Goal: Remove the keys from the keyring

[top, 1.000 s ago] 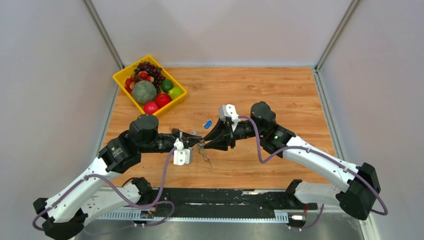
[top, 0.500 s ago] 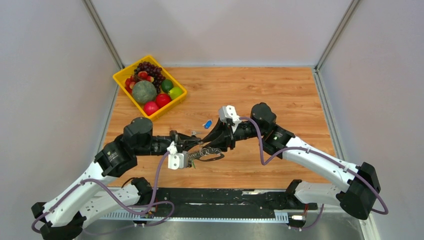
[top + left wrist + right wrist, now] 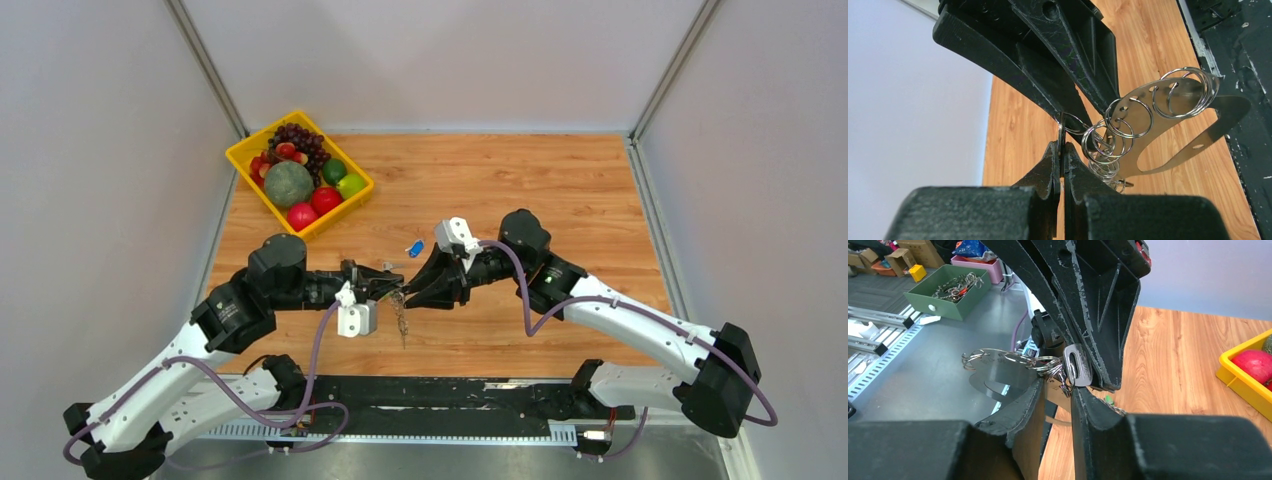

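Here the left gripper (image 3: 1061, 146) is clamped tight on the thin wire of the keyring (image 3: 1062, 125), held above the table (image 3: 560, 190). The right gripper (image 3: 1058, 386) stands partly open around the keys (image 3: 1077, 365) and their small rings. Whether it pinches them I cannot tell. The bunch dangles between both grippers.

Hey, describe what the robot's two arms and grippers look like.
The left arm and right arm have white shells with black joints and a looping purple cable. A white camera block sits at each wrist. The left gripper and right gripper have black tapering fingers, scuffed.
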You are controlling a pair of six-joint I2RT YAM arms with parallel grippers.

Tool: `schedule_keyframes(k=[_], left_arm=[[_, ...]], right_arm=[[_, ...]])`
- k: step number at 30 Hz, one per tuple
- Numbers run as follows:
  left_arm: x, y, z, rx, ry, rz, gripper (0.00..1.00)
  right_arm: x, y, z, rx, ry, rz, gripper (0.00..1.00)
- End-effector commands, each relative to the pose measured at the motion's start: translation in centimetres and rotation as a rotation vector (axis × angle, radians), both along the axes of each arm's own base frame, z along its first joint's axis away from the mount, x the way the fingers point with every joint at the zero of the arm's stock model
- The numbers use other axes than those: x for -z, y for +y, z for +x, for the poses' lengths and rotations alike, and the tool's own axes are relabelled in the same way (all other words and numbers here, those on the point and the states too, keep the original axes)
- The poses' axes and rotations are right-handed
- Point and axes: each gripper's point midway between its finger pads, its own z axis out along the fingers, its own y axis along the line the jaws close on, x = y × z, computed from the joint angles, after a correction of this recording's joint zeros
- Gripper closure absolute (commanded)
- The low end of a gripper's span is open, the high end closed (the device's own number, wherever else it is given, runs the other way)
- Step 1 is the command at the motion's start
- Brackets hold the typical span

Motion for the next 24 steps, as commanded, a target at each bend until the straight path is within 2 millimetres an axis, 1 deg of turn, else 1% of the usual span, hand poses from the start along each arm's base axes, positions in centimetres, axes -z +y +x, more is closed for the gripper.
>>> schedule_keyframes(k=[1,2,6,7,8,10,13,16,20,24], left_arm=[[-1.9,-0.4,0.4,-0.003,-0.044,-0.057,1.00],[-1.9,-0.5,0.3,-0.002,-0.044,-0.059,1.00],[-2.0,-0.5,0.3,-0.001,-0.044,-0.062,1.00],[-2.0,-0.4,0.3,-0.004,-0.047,-0.064,1.00],[-2.0,-0.4,0.4,-0.006,-0.049,-0.064,1.00],[-2.1,-0.2,0.4,-0.013,-0.055,-0.066,1.00],[-2.3,0.1,0.4,-0.025,-0.068,-0.075,1.00],[-2.3,0.3,0.4,-0.032,-0.073,-0.078,1.00],[-2.0,0.3,0.3,-0.028,-0.071,-0.077,1.00],[-1.9,0.3,0.1,-0.019,-0.070,-0.078,1.00]], right_arm=[[-1.2,0.0,-1.0,-0.054,-0.010,0.039,0.74],[-1.2,0.0,-1.0,-0.053,-0.007,0.038,0.76],[-1.2,0.3,-0.8,-0.051,0.007,0.034,0.92],[-1.1,0.4,-0.7,-0.051,0.011,0.032,0.94],[-1.0,0.4,-0.7,-0.050,0.015,0.029,0.94],[-0.8,0.4,-0.7,-0.046,0.024,0.023,0.91],[-0.6,0.3,-0.5,-0.026,0.032,0.020,0.82],[-0.7,0.0,-0.6,-0.013,0.029,0.026,0.79],[-1.2,-0.4,-0.6,0.009,0.018,0.042,0.79],[-1.7,-0.6,-0.6,0.017,0.011,0.054,0.86]])
